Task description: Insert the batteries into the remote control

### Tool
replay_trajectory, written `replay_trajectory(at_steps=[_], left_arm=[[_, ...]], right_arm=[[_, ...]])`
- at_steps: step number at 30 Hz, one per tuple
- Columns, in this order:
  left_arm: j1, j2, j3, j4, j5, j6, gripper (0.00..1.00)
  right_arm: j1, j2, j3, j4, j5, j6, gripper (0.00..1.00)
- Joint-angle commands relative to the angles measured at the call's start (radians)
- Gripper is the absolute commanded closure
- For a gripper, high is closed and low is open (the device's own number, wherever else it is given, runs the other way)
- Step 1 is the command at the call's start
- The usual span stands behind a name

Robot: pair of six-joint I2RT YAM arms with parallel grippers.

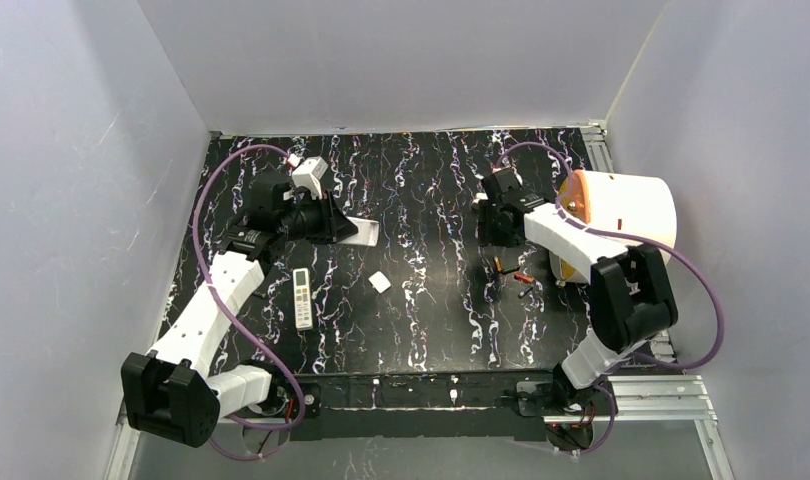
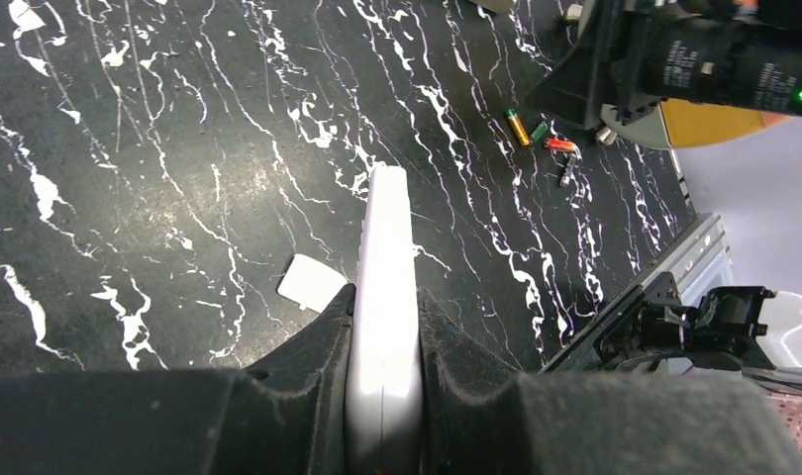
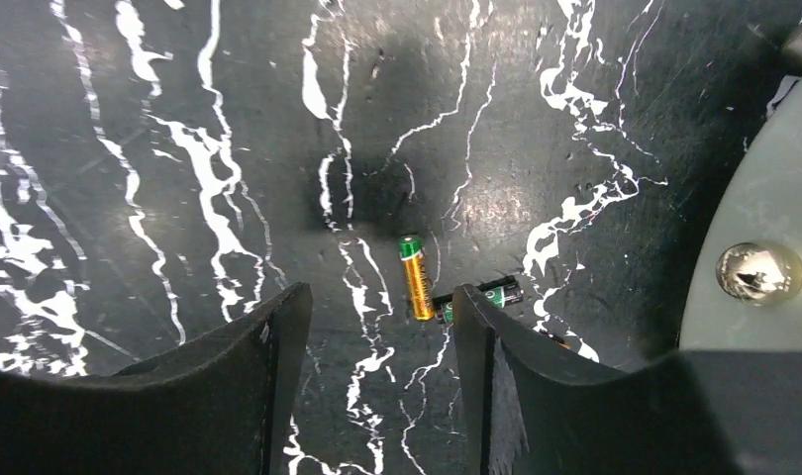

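The batteries [image 2: 517, 127] are slim, hard metal cylinders lying loose on the black white-veined tabletop [image 1: 431, 330]. They sit just beside the big white drum with an orange face [image 1: 621, 205], on the side of it that faces the left arm.

I judge them light, stiff and smooth. Being round, they are likely to roll or squirt out of a careless pinch. The best hold looks to be across the middle of the barrel, with the fingers square to its length. The gold battery [image 3: 414, 277] lies clearest for that. The dark green-banded one [image 3: 488, 294] almost touches its end.

The left wrist view shows four: gold, green, red [image 2: 560, 145], and a thin dark one I cannot make out well.

The right gripper [image 3: 375, 317] hangs over them beside the drum, spread and empty, with the gold battery showing between its fingers.

Well apart from the drum, across the table, are three white things:
- One button-faced white remote [image 1: 302, 298] lies flat.
- One small white square cover piece [image 1: 379, 282] lies nearer the drum than the remote does.
- One white flat slab [image 1: 361, 232] is pinched edge-on by the left gripper [image 2: 382, 297], whose fingers press together on it. It may be a second remote body, but I cannot tell.
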Motion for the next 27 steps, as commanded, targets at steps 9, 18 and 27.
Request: replay_trajectory(at_steps=[9,18,27], left_arm=[[0.0,0.027,0.0,0.063,0.12,0.013,1.0],[0.0,0.021,-0.008,0.079,0.129,-0.002,1.0],[0.0,0.022,-0.011,0.077,0.142,-0.004,1.0]], right_arm=[[-0.018,0.158,0.033,-0.067,0.006,-0.056,0.52],[-0.023,0.189,0.025,-0.032,0.013,-0.066,0.58],[-0.036,0.219,0.021,-0.033,-0.029,-0.068,0.7]])
